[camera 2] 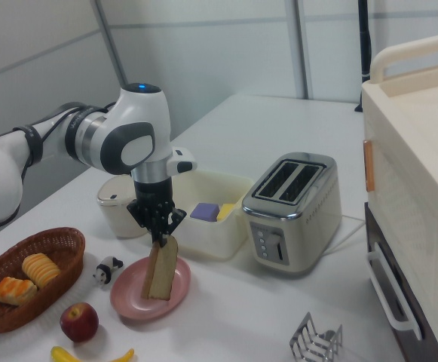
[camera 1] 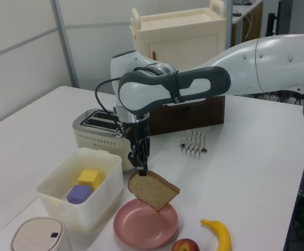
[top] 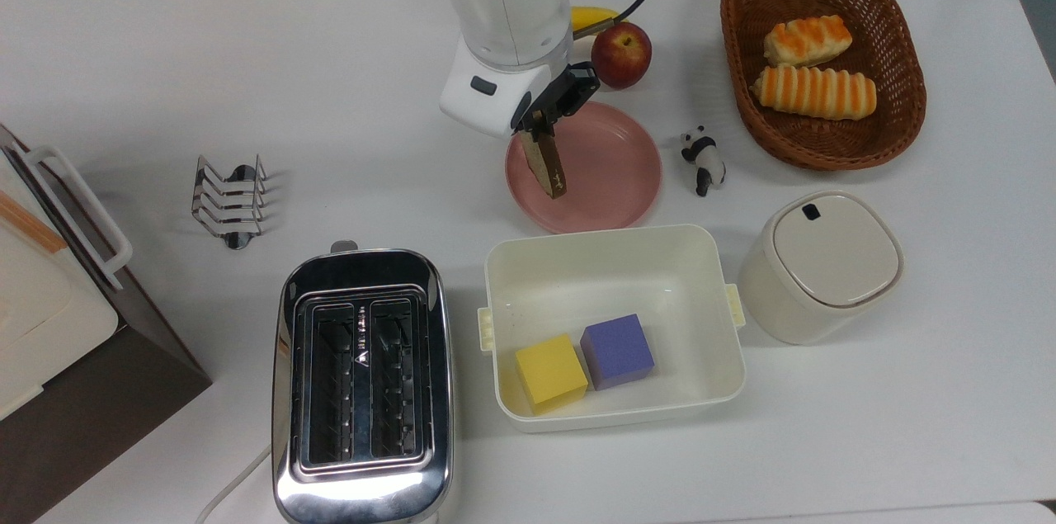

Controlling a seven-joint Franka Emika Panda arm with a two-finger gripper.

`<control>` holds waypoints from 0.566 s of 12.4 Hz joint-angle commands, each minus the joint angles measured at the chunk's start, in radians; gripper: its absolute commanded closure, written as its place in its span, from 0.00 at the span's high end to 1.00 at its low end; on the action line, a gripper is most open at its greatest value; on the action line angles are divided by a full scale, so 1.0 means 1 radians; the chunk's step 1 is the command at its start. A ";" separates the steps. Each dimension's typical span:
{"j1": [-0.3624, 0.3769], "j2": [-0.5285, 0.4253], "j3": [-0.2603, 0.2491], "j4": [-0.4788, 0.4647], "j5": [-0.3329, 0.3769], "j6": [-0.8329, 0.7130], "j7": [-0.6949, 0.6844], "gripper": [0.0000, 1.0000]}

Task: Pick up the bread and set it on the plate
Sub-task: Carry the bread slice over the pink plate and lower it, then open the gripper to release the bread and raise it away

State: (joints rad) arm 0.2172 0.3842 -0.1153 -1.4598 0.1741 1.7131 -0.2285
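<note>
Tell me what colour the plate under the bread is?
Pink, plain all over. The plate shows best in the top view.

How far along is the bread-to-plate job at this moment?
Done: the bread is picked up, pinched at its top edge by the gripper. In hand: it hangs upright over the pink plate, apparently just above the surface. Left: lowering it, opening the fingers and leaving it lying on the plate.

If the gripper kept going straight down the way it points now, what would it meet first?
Most likely the round pink plate. The gripper points down, shut on the brown wholemeal bread slice, whose lower corner hangs just above the plate and would touch first. The exact gap is hard to judge.
</note>
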 commanded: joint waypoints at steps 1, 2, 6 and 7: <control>0.037 -0.019 -0.009 -0.036 -0.041 -0.009 0.009 0.24; 0.048 -0.019 -0.009 -0.037 -0.042 -0.009 0.009 0.30; 0.064 -0.019 -0.009 -0.039 -0.044 -0.013 0.032 0.51; 0.068 -0.019 -0.009 -0.039 -0.044 -0.013 0.032 0.51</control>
State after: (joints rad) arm 0.2628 0.3843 -0.1151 -1.4782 0.1522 1.7130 -0.2223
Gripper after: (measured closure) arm 0.489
